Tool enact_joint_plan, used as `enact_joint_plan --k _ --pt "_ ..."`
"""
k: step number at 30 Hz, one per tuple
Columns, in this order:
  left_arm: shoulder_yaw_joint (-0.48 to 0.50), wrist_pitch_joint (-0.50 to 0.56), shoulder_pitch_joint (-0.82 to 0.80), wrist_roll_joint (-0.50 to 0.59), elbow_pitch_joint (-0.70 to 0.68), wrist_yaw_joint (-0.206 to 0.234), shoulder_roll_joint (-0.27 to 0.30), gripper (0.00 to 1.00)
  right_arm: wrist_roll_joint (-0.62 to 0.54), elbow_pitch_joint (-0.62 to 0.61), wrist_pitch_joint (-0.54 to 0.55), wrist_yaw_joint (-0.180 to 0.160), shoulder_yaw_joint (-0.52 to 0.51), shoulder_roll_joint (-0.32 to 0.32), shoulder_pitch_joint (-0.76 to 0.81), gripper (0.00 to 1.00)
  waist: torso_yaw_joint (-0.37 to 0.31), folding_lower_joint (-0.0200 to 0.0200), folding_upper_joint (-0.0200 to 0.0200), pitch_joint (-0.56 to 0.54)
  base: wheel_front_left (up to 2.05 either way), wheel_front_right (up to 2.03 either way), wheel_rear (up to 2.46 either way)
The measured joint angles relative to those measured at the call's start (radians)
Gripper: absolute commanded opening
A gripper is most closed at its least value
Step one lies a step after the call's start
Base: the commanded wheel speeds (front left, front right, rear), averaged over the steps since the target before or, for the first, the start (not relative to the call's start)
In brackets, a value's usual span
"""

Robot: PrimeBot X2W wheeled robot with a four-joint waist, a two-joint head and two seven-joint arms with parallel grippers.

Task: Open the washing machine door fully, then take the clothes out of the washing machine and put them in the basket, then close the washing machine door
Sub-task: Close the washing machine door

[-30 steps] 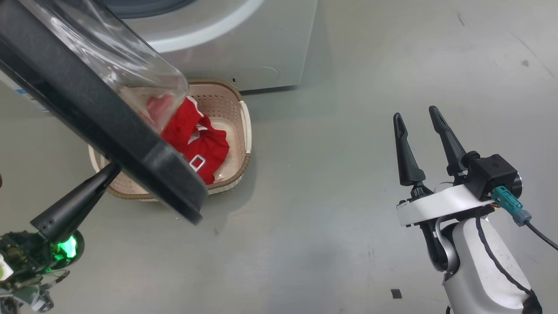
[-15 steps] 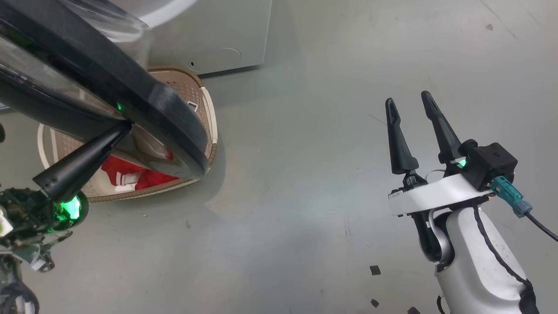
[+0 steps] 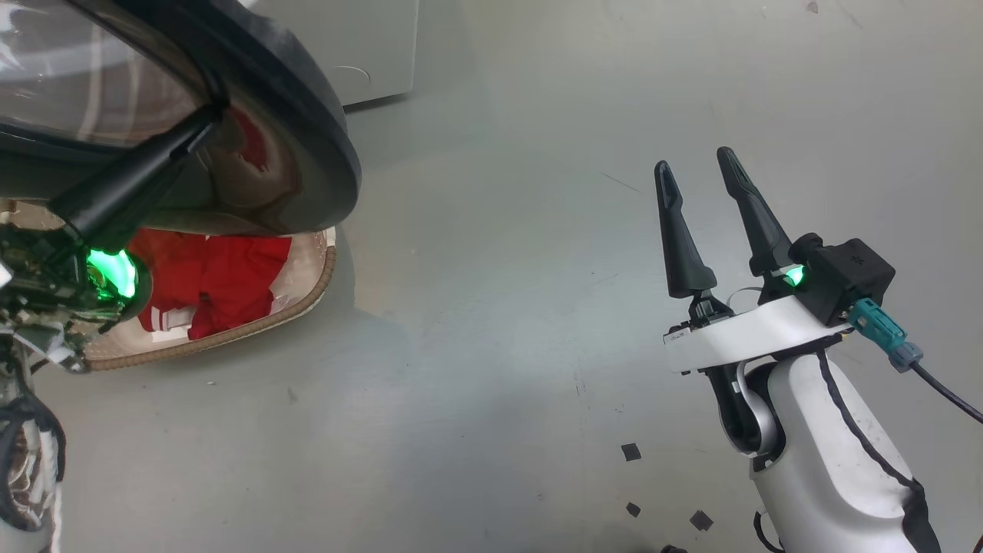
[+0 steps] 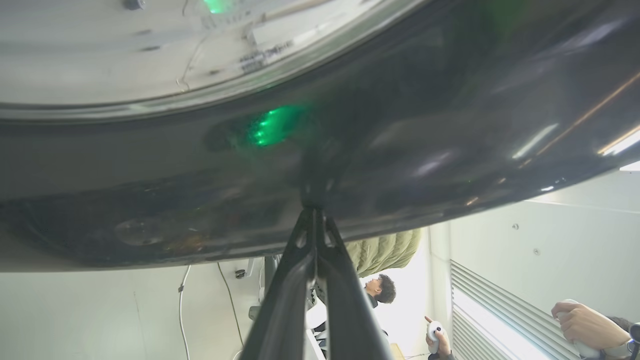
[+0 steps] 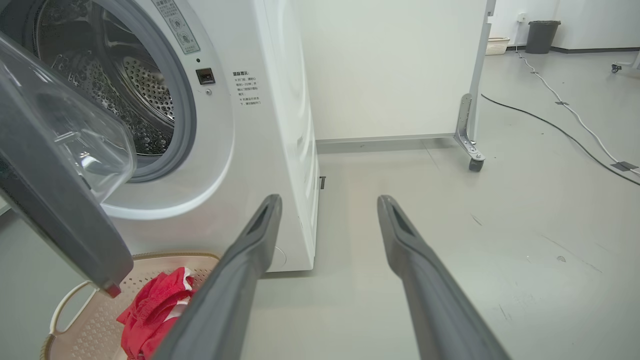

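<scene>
Red clothes (image 3: 207, 284) lie in the basket (image 3: 322, 278) on the floor at the near left, so unloading looks done and closing is the step in hand. The left hand (image 3: 201, 130), pinched together and holding nothing, presses its tip on the glossy outer face of the door (image 3: 307, 130) to push it. The right hand (image 3: 695, 160) hangs wide and empty, clear at the right. A second ago the door stood edge-on. Now its face shows and covers more of the basket, though the camera has shifted too.

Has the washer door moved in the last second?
Yes. The door has swung toward the machine, closing. It crossed the left of the basket before and now covers its far part, with the shut left gripper against it.
</scene>
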Motion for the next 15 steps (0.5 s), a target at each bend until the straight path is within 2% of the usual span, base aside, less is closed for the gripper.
enact_joint_plan --k 5,15 --pt "0.000 -0.030 -0.084 0.037 0.066 0.025 -0.001 0.00 0.013 0.000 0.000 -0.008 0.026 0.002 -0.013 1.00 -0.030 0.0000 0.0000 0.007 0.00 0.00 0.00" --pt "-0.010 -0.077 -0.200 0.061 0.174 0.048 -0.012 0.00 0.037 0.000 0.000 -0.018 0.034 0.002 -0.015 1.00 -0.063 0.0000 0.0000 0.010 0.00 0.00 0.00"
